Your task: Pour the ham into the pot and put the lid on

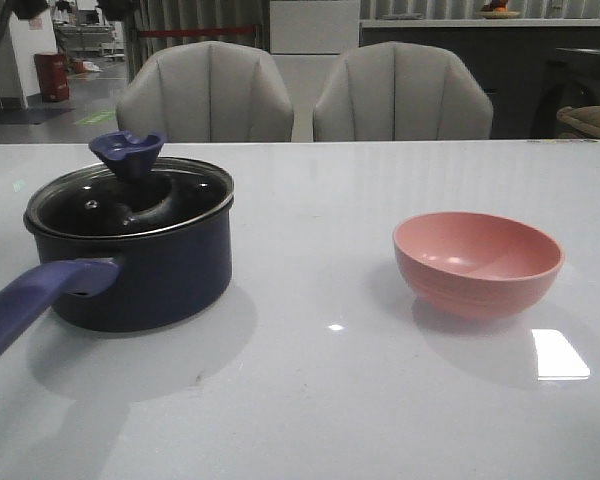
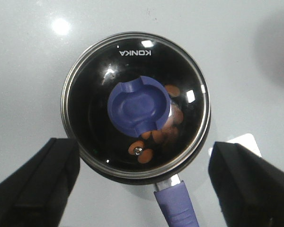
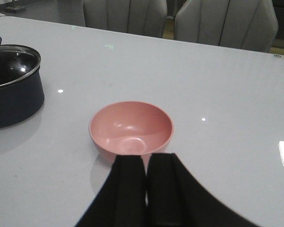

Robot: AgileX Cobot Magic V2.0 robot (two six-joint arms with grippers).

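Seemingly near its end, the task is shown with a dark navy round saucepan (image 1: 140, 265), its long purple-blue handle (image 1: 35, 300) pointing toward the camera, standing on the left of a pale glossy table (image 1: 320, 400). A round glass lid with a metal rim (image 2: 135, 106) and a blue funnel-shaped knob (image 2: 139, 106) is seated on the pot. Through the glass, thin round orange ham slices (image 2: 165, 127) are seen lying in the bottom. A pink round bowl (image 1: 478, 262) is set well apart on the right and is seen to be empty. The left gripper (image 2: 142, 184) is held above the lid, its jaws spread wide with nothing gripped. The right gripper (image 3: 146, 189) is held near the bowl, its fingers pressed together on nothing. Pouring and covering are judged complete; only a clear retreat of both arms, without the lid being nudged, appears to be called for.
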